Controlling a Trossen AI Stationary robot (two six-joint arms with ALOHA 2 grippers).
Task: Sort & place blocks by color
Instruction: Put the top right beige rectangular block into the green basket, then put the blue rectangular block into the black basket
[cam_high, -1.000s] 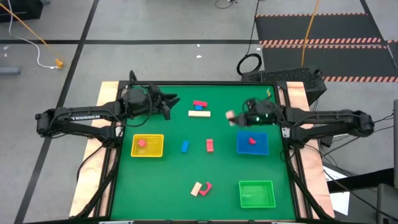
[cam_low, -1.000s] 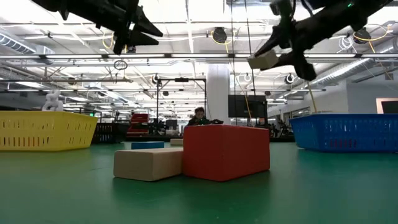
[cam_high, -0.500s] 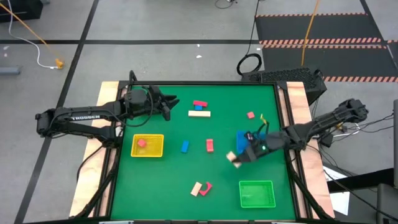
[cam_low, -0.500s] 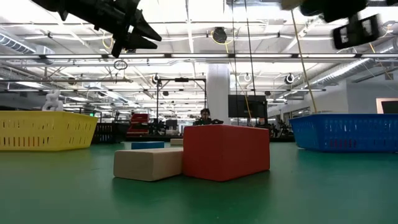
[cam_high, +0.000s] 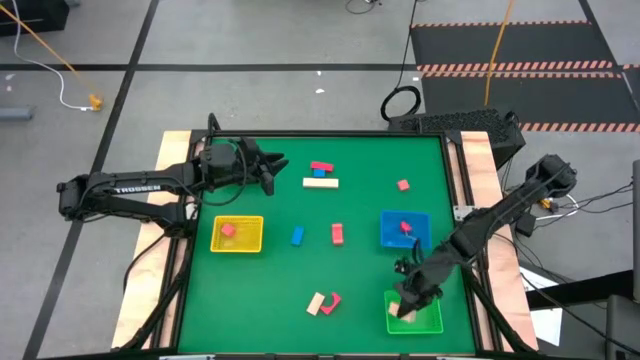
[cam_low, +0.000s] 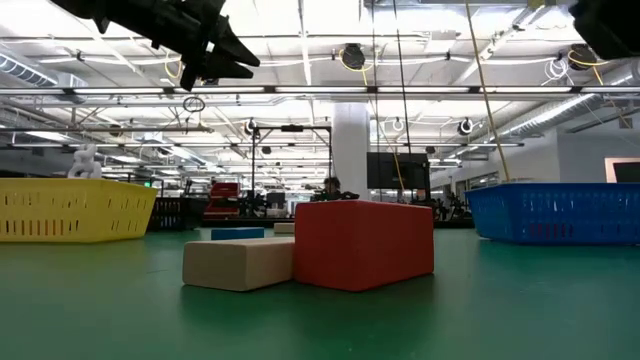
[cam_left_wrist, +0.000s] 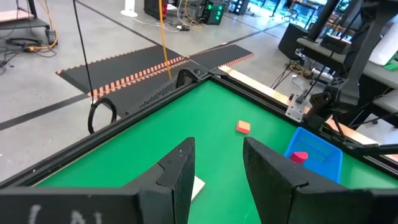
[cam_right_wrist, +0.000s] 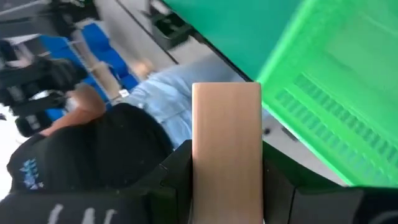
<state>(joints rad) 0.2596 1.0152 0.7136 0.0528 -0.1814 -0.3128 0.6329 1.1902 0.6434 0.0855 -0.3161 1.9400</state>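
Observation:
My right gripper (cam_high: 405, 306) hangs over the green tray (cam_high: 428, 318) near the table's near right corner, shut on a pale tan block (cam_right_wrist: 227, 140). My left gripper (cam_high: 272, 165) waits open above the far left part of the table. Loose blocks lie on the green mat: a red and blue pair (cam_high: 321, 167), a tan bar (cam_high: 320, 182), a pink cube (cam_high: 403, 185), a blue block (cam_high: 297, 235), a red block (cam_high: 337, 233), and a tan and red pair (cam_high: 323, 302). The yellow tray (cam_high: 248, 240) and the blue tray (cam_high: 417, 238) each hold one red block. My right gripper pinches the tan block between its two fingers, one finger (cam_right_wrist: 177, 165) on each long side face (cam_right_wrist: 202, 168). The block's long side runs along the fingers. The fingers slant down from the far right. The block is lifted over the green tray's left part (cam_high: 397, 318).
In the low view a red block (cam_low: 363, 243) and a tan block (cam_low: 238, 262) stand close in front, with the yellow tray (cam_low: 70, 210) and blue tray (cam_low: 555, 212) behind. A person in a dark shirt (cam_right_wrist: 93, 162) shows beyond the table's near edge in the right wrist view.
My right gripper has swung from above the far middle of the table, past the blue tray, toward the near edge, carrying the tan block. It has come down and tipped over the green tray. It stays shut on the block.

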